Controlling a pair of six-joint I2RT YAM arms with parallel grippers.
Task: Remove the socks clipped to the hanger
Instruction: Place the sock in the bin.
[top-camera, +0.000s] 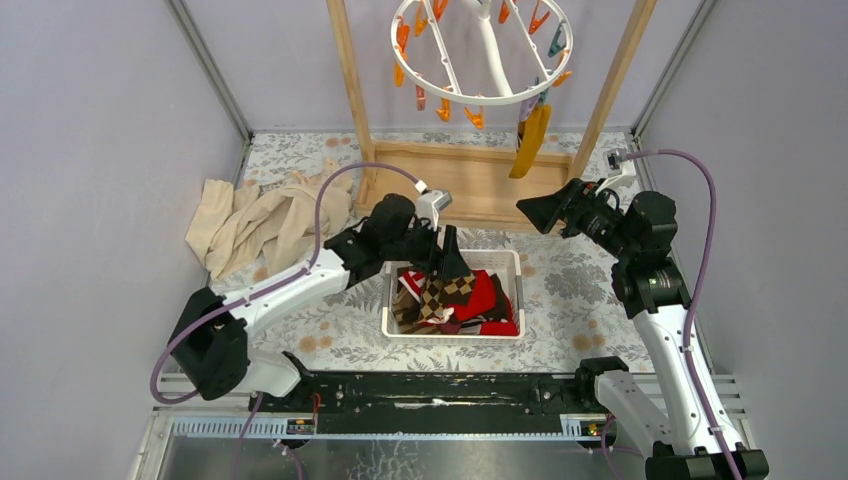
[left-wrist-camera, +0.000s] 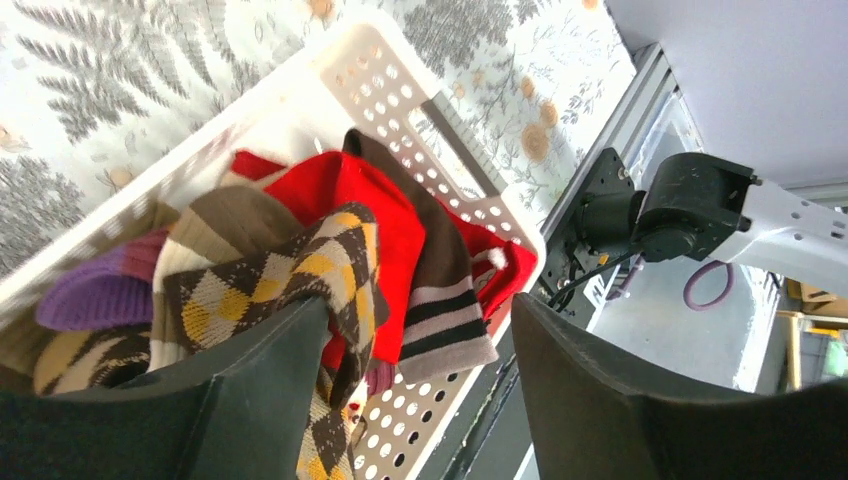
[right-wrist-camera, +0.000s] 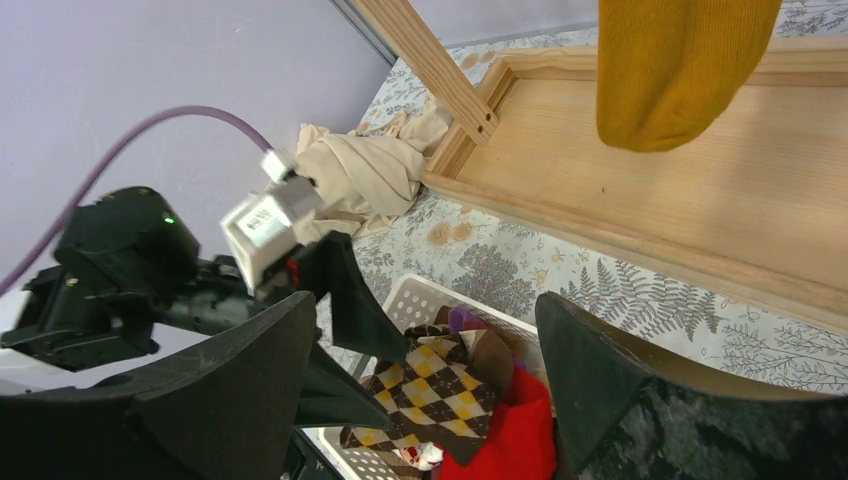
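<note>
The left tool (top-camera: 452, 264) hangs open over the basket (top-camera: 450, 337) of socks (top-camera: 485, 295), an argyle sock (left-wrist-camera: 300, 270) against one finger. The right tool (top-camera: 532, 212) gapes open near the mustard sock (top-camera: 530, 142) on the hanger (top-camera: 494, 55).

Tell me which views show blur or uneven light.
Top external: evenly lit, sharp throughout. Left wrist: the socks are fairly sharp, the basket rim smears toward the left. Right wrist: the white plug is blurred, the mustard sock is crisp.
</note>
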